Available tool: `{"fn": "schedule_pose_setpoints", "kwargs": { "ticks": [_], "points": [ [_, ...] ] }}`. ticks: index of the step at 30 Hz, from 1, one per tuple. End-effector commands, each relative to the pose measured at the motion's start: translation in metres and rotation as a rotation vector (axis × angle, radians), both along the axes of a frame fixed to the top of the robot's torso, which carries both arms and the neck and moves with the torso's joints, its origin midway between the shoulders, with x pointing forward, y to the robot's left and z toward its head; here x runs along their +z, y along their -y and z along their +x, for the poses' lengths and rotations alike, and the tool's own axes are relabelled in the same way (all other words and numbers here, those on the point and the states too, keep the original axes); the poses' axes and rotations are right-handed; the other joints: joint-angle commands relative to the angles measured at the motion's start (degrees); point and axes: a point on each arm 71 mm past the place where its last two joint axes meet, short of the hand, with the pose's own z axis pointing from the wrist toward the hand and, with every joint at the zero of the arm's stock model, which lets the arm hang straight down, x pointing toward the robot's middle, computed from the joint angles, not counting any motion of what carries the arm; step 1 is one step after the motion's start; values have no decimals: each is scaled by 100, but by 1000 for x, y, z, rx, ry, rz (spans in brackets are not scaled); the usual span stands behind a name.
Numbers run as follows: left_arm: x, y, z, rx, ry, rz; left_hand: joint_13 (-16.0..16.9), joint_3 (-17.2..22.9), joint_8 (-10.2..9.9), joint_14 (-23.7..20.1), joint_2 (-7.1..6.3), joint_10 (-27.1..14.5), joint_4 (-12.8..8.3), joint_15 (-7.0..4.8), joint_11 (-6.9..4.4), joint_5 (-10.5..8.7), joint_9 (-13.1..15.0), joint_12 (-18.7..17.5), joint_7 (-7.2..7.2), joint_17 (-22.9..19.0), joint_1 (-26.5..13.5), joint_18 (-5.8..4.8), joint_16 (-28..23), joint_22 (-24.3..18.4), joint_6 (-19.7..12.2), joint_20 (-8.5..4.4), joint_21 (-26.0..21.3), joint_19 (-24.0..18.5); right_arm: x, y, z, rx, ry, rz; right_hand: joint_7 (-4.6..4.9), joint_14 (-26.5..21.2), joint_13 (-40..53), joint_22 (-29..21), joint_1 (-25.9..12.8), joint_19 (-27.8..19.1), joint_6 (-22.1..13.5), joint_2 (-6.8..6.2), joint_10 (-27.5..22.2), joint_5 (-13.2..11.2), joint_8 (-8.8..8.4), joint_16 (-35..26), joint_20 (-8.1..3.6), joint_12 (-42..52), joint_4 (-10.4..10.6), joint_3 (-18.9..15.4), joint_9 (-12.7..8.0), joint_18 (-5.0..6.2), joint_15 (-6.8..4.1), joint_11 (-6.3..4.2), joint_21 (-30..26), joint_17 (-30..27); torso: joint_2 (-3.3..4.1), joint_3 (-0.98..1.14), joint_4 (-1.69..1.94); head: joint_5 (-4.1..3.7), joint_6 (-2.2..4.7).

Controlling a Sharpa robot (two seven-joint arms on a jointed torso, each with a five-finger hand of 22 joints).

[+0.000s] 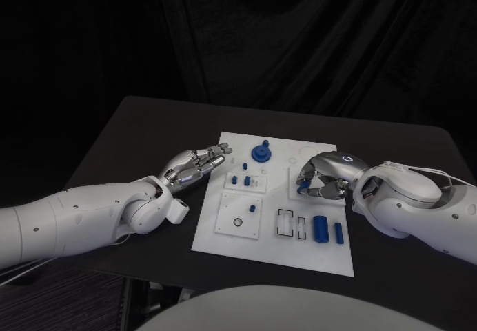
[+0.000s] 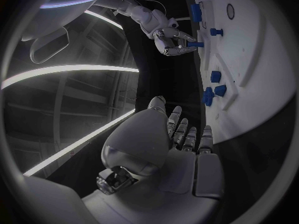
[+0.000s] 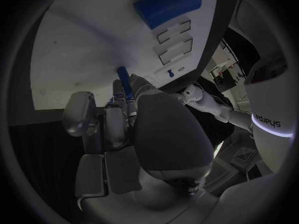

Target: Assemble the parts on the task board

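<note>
Two silver many-fingered hands are working around the flat white plastic task board (image 1: 224,243), which sits in the middle of the matte black tabletop (image 1: 129,131). The right hand (image 1: 323,181) is curled over the board's right edge and pinches a thin blue peg (image 3: 124,82) between its fingertips (image 3: 118,92); the peg's far end is right at the white surface, though I can't tell if it's actually seated in a hole. From the left wrist view you can see the same blue peg sticking out of those fingers toward the board.

The left hand (image 1: 195,165) sits just off the board's left edge, near its far corner, fingers held straight and close together, holding nothing.

On the board itself: a blue round knob-shaped part (image 1: 261,152) stands near the far edge, a couple of small blue pegs (image 1: 240,180) stand upright in a raised white block left of centre, and another short blue pin (image 1: 254,207) stands on the square raised plate closer to the near edge, beside a dark ring (image 1: 238,222). By the near right corner, a smooth blue cylinder (image 1: 320,228) and a slimmer blue bar (image 1: 339,233) lie on the flat surface next to two outlined slots (image 1: 293,224).
</note>
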Motion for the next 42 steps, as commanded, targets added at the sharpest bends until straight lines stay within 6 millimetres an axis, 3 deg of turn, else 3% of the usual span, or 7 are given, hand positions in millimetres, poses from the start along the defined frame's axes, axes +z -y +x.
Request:
{"fn": "schedule_pose_setpoints", "kwargs": {
  "ticks": [1,10,16,21,30,34,42],
  "points": [
    [8,2,-1,-17,87,-72,-1,41,15,-3,1,-30,-3,48,18,22,0,-8,-5,-5,40,58,-21,4,16,45,2,5,11,-1,0,3,42,26,-124,19,-1,844,15,3,171,61,98,-14,237,-45,-57,-36,-48,-1,454,-75,-45,-47,-39,-16,-4,-2,-10,35,-1],
    [7,3,-2,-18,84,-71,-3,46,10,-3,2,-44,-4,50,18,24,-3,-23,-2,-5,48,65,-21,6,-4,56,3,7,38,-11,-9,48,85,37,-111,5,-17,832,59,-17,153,53,135,-26,259,-86,-72,-101,-91,23,541,-68,-55,-51,-89,-62,-8,-6,1,98,-1],
    [6,5,-1,-24,82,-74,-5,58,1,-3,10,-62,-6,54,18,27,-8,-37,0,-5,61,77,-21,8,-34,71,4,8,47,-52,-35,245,194,5,-136,10,-33,843,-20,-7,150,12,184,-88,274,-87,-68,-176,-57,-14,628,-78,-48,-49,-50,-52,-4,-4,0,250,-1],
    [6,9,0,-35,80,-82,-6,62,-4,-3,10,-68,-8,57,20,28,-10,-41,3,-5,68,82,-21,11,-49,79,5,9,40,-86,-54,385,232,11,-141,44,-39,871,-11,34,158,-14,228,-17,275,-37,-79,-220,-70,-6,672,-97,-64,-65,61,19,-8,-13,5,357,-1],
    [6,11,-1,-44,82,-92,-5,68,-5,-3,11,-72,-9,62,21,29,-10,-39,-1,-5,77,91,-21,28,-42,92,9,14,14,-124,-71,517,239,-4,-121,56,-52,876,13,44,120,-37,220,15,244,-32,-83,-288,-95,14,700,-101,-62,-53,77,26,4,6,-18,618,-1],
    [6,12,-1,-50,81,-97,-4,37,-5,-3,-33,-76,9,67,19,10,-9,-41,-4,-5,49,113,-21,30,-40,120,11,18,5,-136,-74,549,240,-17,-110,46,-58,872,35,38,94,-46,216,30,219,-56,-80,-324,-114,33,712,-100,-54,-45,62,-5,1,-5,8,633,-1],
    [6,15,-1,-60,79,-104,-4,34,-7,-3,-36,-80,11,69,19,10,-10,-45,-4,-5,44,116,-21,31,-51,124,11,18,-6,-150,-77,579,225,-71,-86,10,-52,857,100,2,71,-78,256,88,174,-111,-72,-372,-177,81,741,-88,-44,-36,-6,-68,9,-5,49,616,-1]
  ]
}}
